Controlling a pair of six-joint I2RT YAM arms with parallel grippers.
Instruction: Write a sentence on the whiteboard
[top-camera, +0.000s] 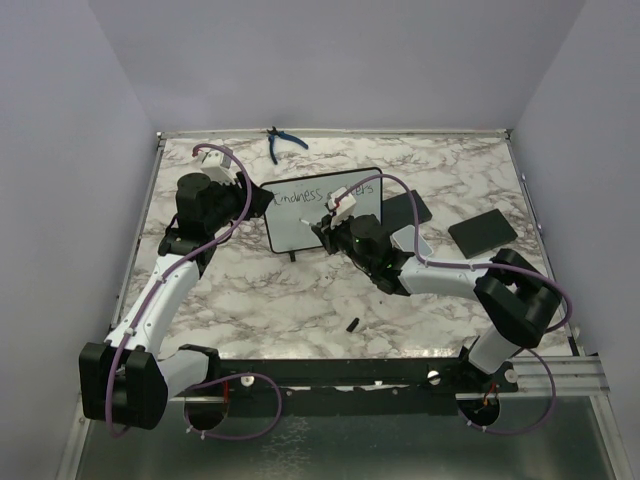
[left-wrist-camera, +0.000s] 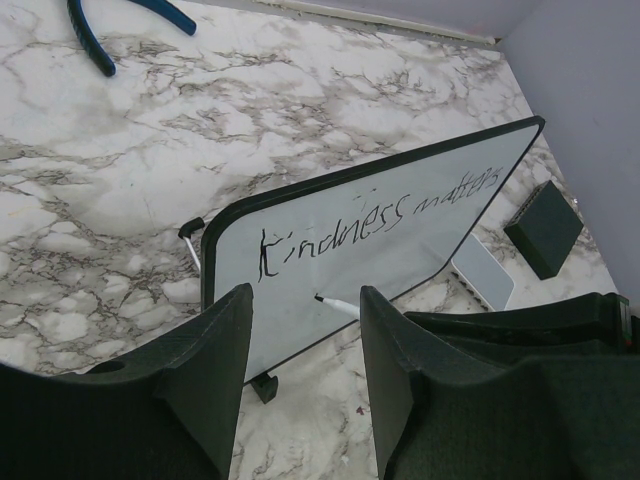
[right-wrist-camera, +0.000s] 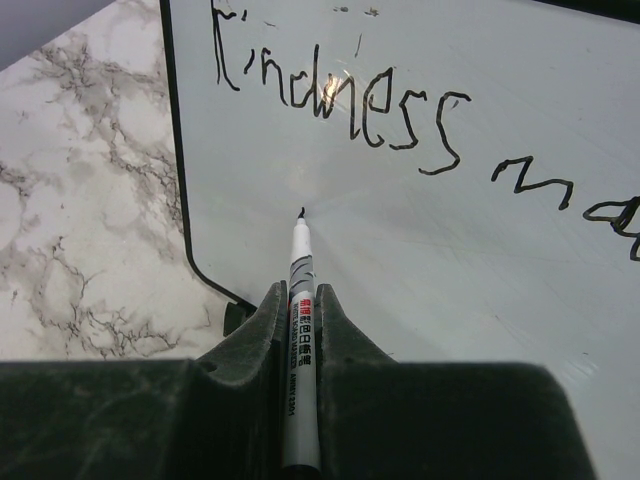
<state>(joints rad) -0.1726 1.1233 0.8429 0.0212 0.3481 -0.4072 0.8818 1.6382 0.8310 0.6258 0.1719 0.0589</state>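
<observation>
The whiteboard (top-camera: 300, 222) stands tilted on its small feet in the middle of the marble table, also seen in the left wrist view (left-wrist-camera: 330, 265) and the right wrist view (right-wrist-camera: 470, 270). The sentence (right-wrist-camera: 380, 110) reads "Kindness matters" in one black line along the board's top (left-wrist-camera: 375, 218). My right gripper (right-wrist-camera: 300, 300) is shut on a white marker (right-wrist-camera: 300, 262). The marker's black tip sits at the board's surface below the "nd" of "Kindness"; I cannot tell whether it touches. My left gripper (left-wrist-camera: 305, 300) hangs open and empty to the board's left, its jaws apart.
Blue-handled pliers (top-camera: 283, 143) lie at the table's far edge. Two flat black pads (top-camera: 483, 231) (top-camera: 408, 210) rest to the right of the board. A small black cap-like piece (top-camera: 353, 323) lies near the front edge. The table is walled on three sides.
</observation>
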